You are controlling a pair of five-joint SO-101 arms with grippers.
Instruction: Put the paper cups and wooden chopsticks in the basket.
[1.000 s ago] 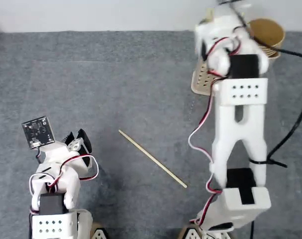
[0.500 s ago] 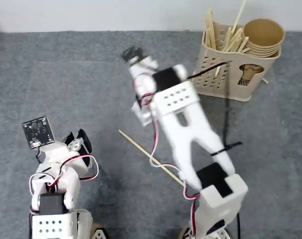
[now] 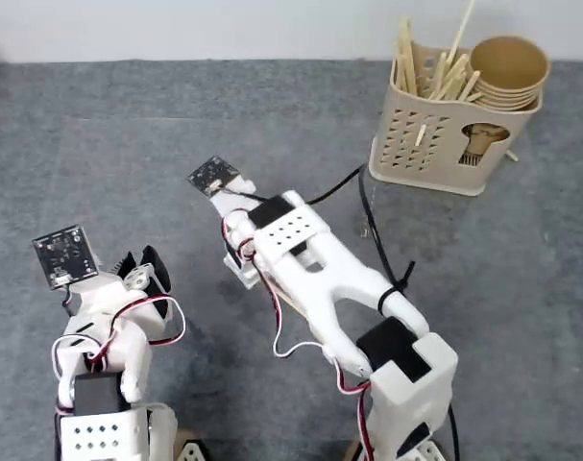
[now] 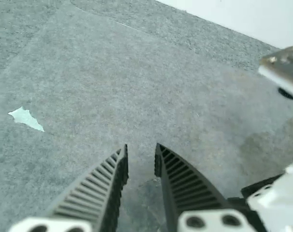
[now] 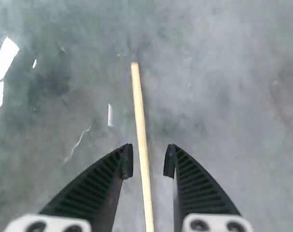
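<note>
Right wrist view: chopstick [image 5: 138, 111] lies lengthwise between the parted jaws.

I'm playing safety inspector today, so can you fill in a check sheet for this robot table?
Surface: grey carpet-like mat, flat.
Job's things: beige perforated plastic basket at the far side holds a stack of brown paper cups and a bundle of wooden chopsticks; a single wooden chopstick lies on the mat.
Clutter: small pale scrap on the mat.
Grippers: right gripper open, its jaws either side of the single wooden chopstick; left gripper open, holding nothing.
Cables: black cable trails over the mat near the basket; red and white wires on the arms.
Surroundings: pale wall behind the mat.
</note>
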